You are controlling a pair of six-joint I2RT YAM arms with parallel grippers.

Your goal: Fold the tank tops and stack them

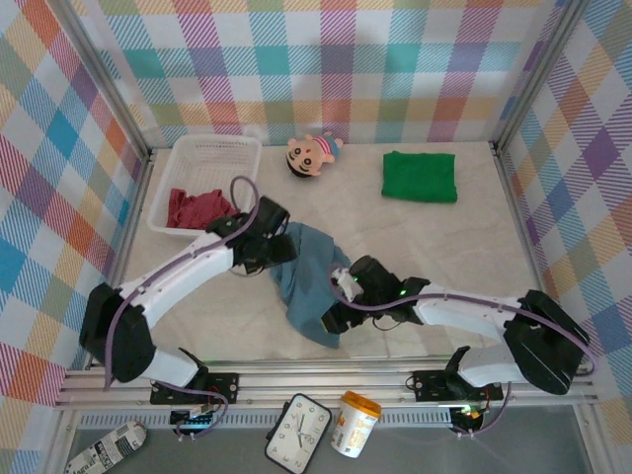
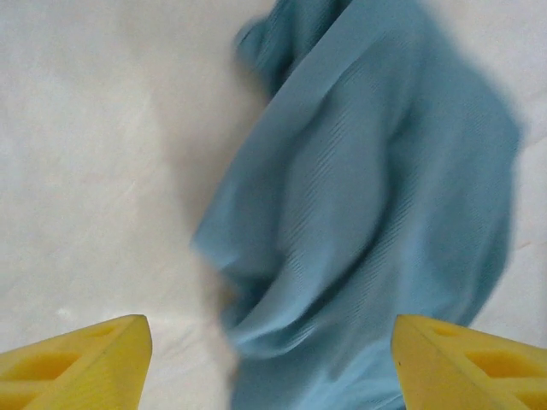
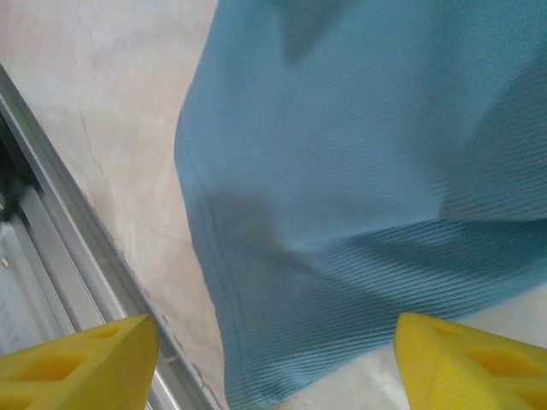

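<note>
Counting one of three done: green top (image 1: 420, 176) folded far right on table (image 1: 474, 257), blue-grey top (image 1: 306, 281) rumpled mid-table under left claw (image 2: 272, 363) and right claw (image 3: 273, 363), both open, dark red top (image 1: 196, 207) unfolded in basket (image 1: 212, 148).

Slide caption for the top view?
Left gripper and right gripper at the crumpled blue top; green top lies folded, red top in basket.

Tank top (image 1: 195, 207) lies in basket (image 1: 212, 143), doll (image 1: 311, 153) to its right.
</note>
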